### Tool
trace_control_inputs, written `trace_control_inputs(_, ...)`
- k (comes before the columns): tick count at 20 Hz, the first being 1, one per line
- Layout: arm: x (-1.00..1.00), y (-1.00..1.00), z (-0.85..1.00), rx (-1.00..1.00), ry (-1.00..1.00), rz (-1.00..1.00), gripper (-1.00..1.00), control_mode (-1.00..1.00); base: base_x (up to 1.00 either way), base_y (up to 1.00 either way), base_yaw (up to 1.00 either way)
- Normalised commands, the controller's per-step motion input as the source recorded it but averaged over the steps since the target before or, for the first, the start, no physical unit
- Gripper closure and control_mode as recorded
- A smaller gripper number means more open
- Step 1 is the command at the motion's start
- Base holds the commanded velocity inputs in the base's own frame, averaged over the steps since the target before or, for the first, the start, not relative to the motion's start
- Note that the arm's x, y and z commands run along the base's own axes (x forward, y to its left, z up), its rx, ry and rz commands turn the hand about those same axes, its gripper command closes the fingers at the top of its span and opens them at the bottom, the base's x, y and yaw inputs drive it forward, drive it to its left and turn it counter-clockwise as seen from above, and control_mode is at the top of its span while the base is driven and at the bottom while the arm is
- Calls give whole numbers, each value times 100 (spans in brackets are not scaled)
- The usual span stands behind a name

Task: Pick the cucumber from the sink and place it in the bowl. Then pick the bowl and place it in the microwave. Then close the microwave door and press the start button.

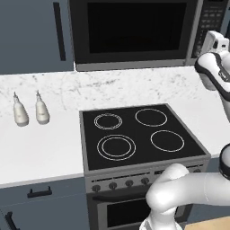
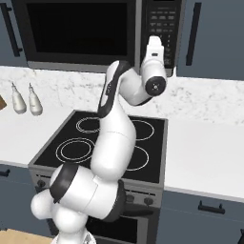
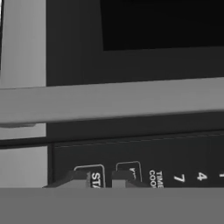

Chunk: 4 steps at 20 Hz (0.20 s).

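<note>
I list, from left to right. Two small cream-white bottles with narrow spouts [image 1: 29,110] stand side by side on the white marbled stone counter [image 1: 40,143], at the far left near the backsplash. Next, a black glass cooktop with four white ring burners [image 1: 137,134], a row of grey knobs along its near edge. Above it hangs the large black wall-mounted microwave [image 1: 134,33]; its wide black door with a dark glass window [image 1: 132,29] sits flush with the front, shut as far as I can see. To the right of the window is the keypad panel [image 2: 162,21], dark with rows of pale buttons. My white arm's two-finger gripper [image 3: 99,178] is raised against the lower part of that panel; in the hand view its dark tips stand slightly apart, holding nothing, right at a key lettered "STA", with "TIME COOK", 7 and 4 beside it.
</note>
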Motion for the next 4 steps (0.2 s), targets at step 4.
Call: trace_control_inputs(4,12,-4,-36,0,0,0,100,-100,0,0,0)
